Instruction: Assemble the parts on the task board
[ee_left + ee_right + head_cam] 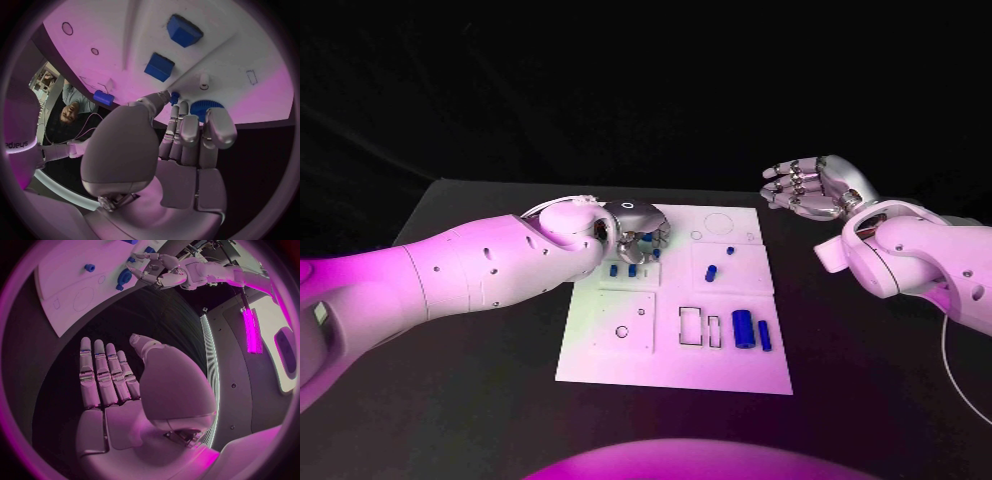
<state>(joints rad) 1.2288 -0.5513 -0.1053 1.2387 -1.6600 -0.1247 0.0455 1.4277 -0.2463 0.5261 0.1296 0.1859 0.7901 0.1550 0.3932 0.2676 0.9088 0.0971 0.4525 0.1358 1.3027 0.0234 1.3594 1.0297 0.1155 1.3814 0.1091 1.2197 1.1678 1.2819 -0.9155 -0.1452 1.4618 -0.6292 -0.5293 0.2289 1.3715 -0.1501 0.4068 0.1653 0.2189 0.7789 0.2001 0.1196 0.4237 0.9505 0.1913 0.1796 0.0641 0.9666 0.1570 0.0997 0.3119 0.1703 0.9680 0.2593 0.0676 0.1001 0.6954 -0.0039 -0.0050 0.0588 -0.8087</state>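
Small blue part (174,97): lies on the task board (733,375), near its far edge, at the left hand's (635,238) fingertips, hold not clear. Right hand (808,186): off the board's far right corner, fingers straight, holding nothing, well apart.

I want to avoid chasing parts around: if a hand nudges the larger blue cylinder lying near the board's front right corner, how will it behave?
The blue cylinder lies on its side on the task board, so a sideways nudge would probably roll it. Its small size suggests it is light. It looks rigid and smooth, so it may slip in a loose pinch.
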